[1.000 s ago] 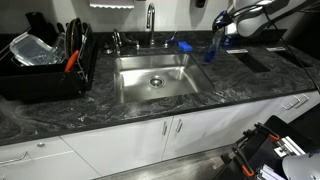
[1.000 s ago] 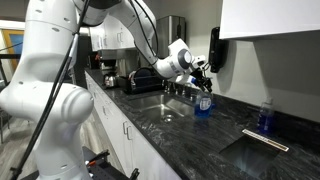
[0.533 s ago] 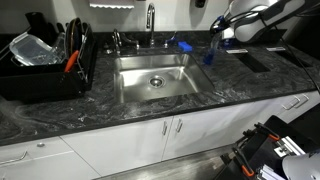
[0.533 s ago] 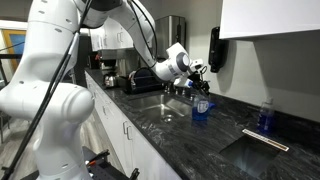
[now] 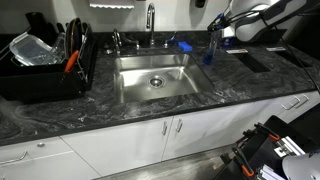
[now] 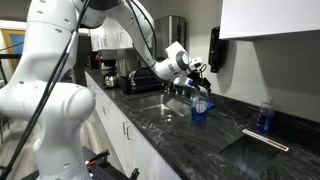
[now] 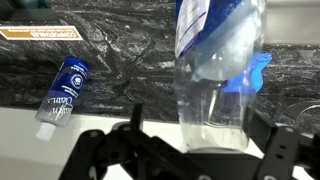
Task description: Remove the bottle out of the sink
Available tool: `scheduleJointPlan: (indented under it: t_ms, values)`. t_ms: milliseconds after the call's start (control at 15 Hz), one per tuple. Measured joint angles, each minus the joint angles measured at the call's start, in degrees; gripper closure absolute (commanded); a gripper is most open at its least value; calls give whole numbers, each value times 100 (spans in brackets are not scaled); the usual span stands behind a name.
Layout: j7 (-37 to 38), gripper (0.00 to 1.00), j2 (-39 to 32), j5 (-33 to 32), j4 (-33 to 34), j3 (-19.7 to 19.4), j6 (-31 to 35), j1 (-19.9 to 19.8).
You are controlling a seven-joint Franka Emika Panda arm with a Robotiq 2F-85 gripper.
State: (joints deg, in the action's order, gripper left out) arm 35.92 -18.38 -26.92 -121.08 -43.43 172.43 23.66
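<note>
1. Arm enters from the upper right in an exterior view, wrist tipped down over the dark marbled bench (image 5: 240, 85).
2. Gripper (image 7: 205, 146) opened around the slim clear plastic bottle with bluish lower part (image 5: 210, 50), near its top.
3. Bottle upright, long axis vertical, just right of the rectangular stainless steel sink (image 5: 135, 85).

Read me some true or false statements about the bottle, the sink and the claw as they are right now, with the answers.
1. The bottle lies in the sink. False: it is over the countertop beside the basin.
2. In the wrist view the bottle is between the fingers of the claw. True.
3. The dish rack is across the sink from the bottle. True.
4. The tube stands upright. True.
</note>
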Motion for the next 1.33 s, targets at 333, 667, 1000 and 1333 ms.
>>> scheduleJointPlan:
  t_ms: [333,667,1000,1333]
  values:
    - [-1110,0,429,237,-439,688,-449,-186]
    - [-2772,0,967,1536,-805,2407,-1522,-1261]
    - [-4104,0,1164,2310,-559,3312,-3382,-2040]
    - [-4698,0,1289,2225,179,3567,-5352,-2227]
